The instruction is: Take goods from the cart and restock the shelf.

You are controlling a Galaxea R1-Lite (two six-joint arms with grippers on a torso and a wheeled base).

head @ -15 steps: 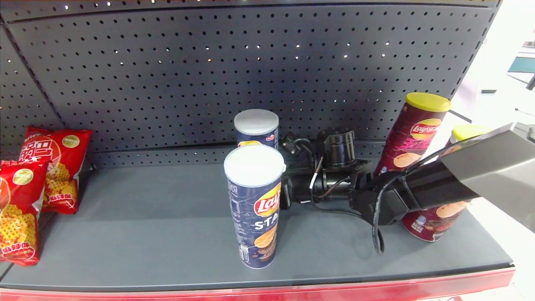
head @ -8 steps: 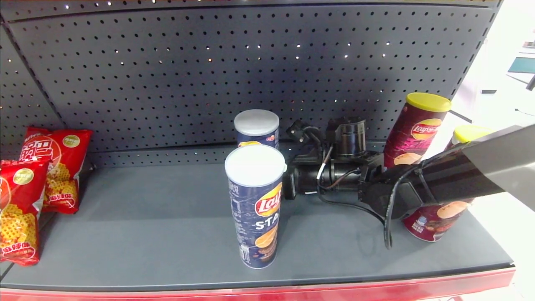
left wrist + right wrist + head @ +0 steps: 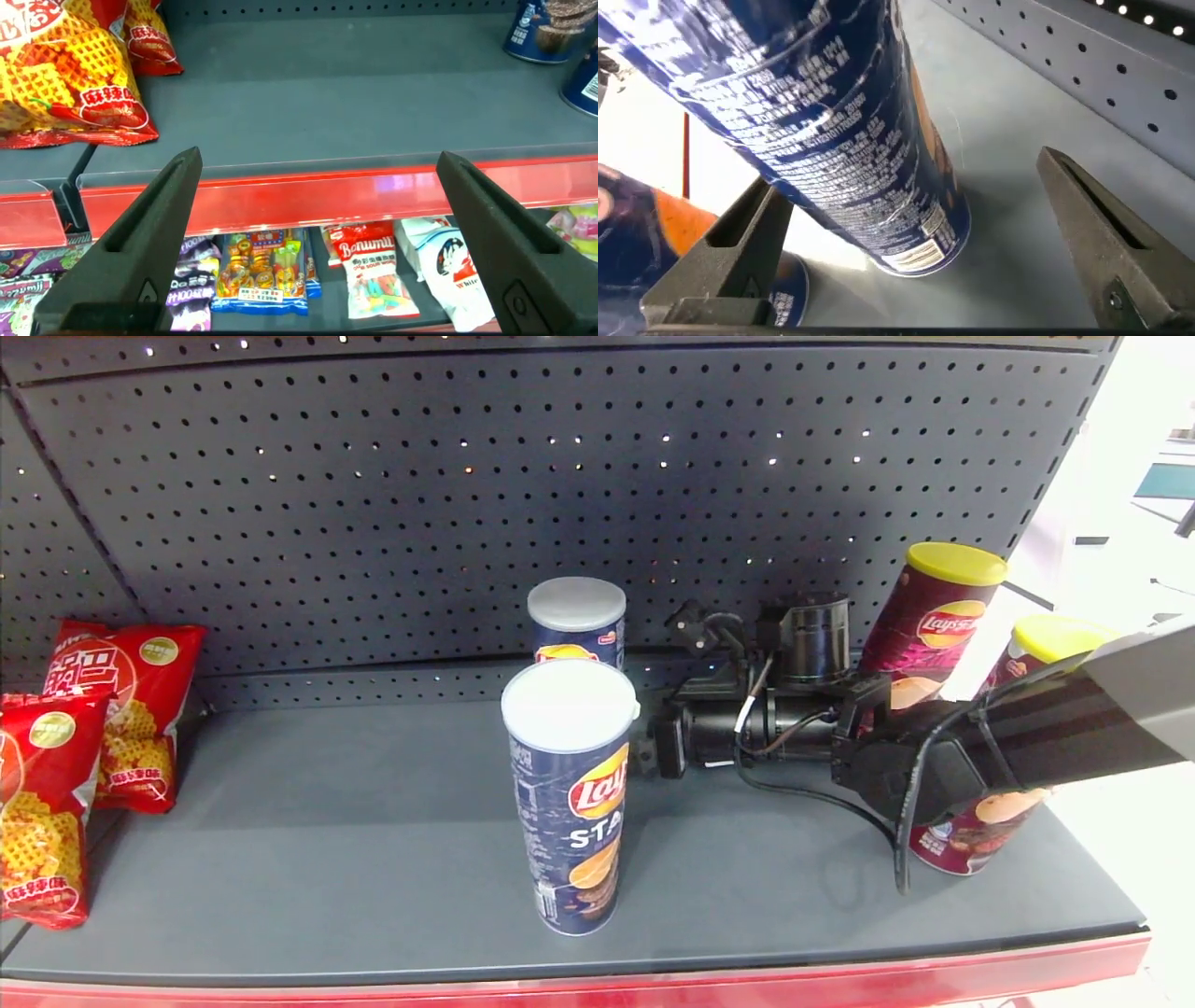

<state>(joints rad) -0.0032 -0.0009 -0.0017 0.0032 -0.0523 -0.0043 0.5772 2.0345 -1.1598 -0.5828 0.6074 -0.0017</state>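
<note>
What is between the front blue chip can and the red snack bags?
Nothing: bare shelf deck separates the can from the bags, as the head view shows.

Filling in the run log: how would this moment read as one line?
right hand: open, empty, upright blue chip can just ahead | left hand: open, empty, facing shelf front edge

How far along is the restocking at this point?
Done: two blue cans stand upright on the shelf, near two maroon cans. In hand: nothing; the right pincer is open beside the blue cans, the left pincer open too. Left: the shelf is bare toward the red snack bags.
</note>
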